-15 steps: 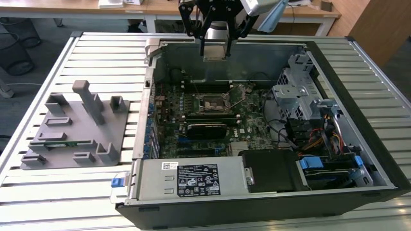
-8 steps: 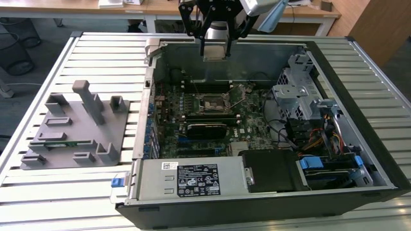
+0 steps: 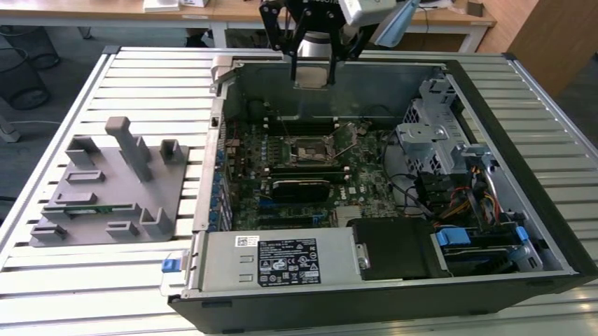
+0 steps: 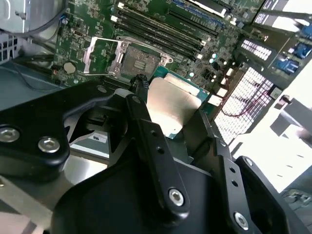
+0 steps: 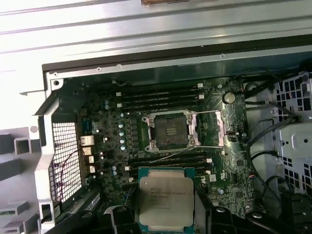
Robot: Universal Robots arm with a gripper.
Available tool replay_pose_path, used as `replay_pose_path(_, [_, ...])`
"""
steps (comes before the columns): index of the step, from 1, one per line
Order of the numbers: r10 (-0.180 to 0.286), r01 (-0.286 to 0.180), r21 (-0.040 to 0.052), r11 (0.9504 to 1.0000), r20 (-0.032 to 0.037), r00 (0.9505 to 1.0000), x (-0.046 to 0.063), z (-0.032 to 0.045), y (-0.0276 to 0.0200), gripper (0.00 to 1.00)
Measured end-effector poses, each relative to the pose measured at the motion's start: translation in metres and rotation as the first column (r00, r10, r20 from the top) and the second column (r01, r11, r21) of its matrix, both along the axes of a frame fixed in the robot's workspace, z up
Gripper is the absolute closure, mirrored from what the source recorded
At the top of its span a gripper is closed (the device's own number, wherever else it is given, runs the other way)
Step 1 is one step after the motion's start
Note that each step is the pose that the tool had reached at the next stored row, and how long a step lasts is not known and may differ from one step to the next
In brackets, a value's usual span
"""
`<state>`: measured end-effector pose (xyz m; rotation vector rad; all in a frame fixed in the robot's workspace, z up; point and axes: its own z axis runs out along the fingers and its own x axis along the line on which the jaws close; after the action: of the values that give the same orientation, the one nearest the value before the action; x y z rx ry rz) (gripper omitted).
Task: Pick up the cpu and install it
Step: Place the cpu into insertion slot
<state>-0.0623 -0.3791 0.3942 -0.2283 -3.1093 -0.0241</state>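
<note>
The cpu (image 3: 313, 74) is at the top centre of the exterior view, clear of the board and pinched by its edges between the black fingers (image 4: 146, 131) of the gripper (image 3: 313, 78), which are closed firmly on it. In the first wrist view its silvery top and thin pale-green rim (image 5: 165, 197) face the camera. The gripper hangs over the far wall of the open computer case (image 3: 551, 210), in the upper middle of the exterior view. The socket (image 3: 309, 149) sits lower in that view, at the centre of the green motherboard (image 3: 360, 185). Its metal frame is swung open and its contact field is uncovered. A boxy power supply (image 3: 271, 262) lies along the case's lower edge. On the exterior view's left, a grey fixture block (image 3: 103, 189) rests on the slatted metal table (image 3: 140, 70), well apart from the case.
</note>
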Motion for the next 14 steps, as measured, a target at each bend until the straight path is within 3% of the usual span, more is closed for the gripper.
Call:
replay_pose_path(3, [-0.048, 0.048, -0.0001, 0.9988, 0.0, 0.9988, 0.0, -0.0007, 0.0001, 0.46])
replay_pose_path(7, [-0.112, 0.112, -0.0001, 0.9937, 0.0, 0.9937, 0.0, -0.0017, 0.0003, 0.46])
replay_pose_path(11, [-0.175, 0.175, 0.0, 0.9846, 0.0, 0.9846, 0.0, -0.0029, 0.0004, 0.46])
replay_pose_path(14, [-0.222, 0.222, 0.0, 0.9751, 0.0, 0.9751, 0.0, -0.0041, 0.0005, 0.46])
